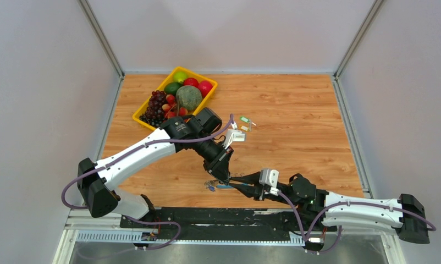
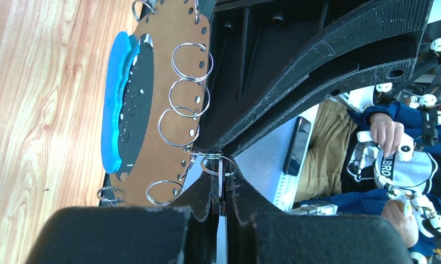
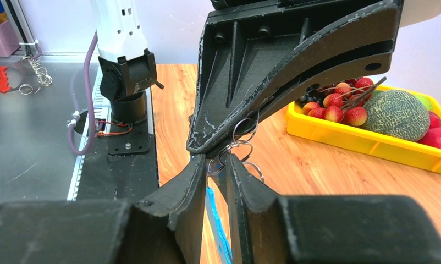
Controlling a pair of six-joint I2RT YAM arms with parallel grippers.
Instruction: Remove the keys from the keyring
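Observation:
The keyring [image 1: 214, 186] is held in the air near the table's front edge, where both grippers meet. In the left wrist view it is a flat brown, black and blue plate [image 2: 169, 82] edged with several small split rings [image 2: 192, 61]. My left gripper [image 2: 222, 192] is shut on a thin silvery key blade [image 2: 221, 179] hanging from one small ring. My right gripper [image 3: 217, 165] is part open at the plate's edge, with the blue strip [image 3: 215, 220] between its fingers. Two loose keys, green [image 1: 244, 119] and orange [image 1: 244, 128], lie on the table farther back.
A yellow fruit tray [image 1: 138, 117] with grapes, a melon and other fruit stands at the back left, and also shows in the right wrist view [image 3: 367, 144]. Grey walls enclose the wooden table. The left arm's base [image 3: 125, 93] stands at the near edge.

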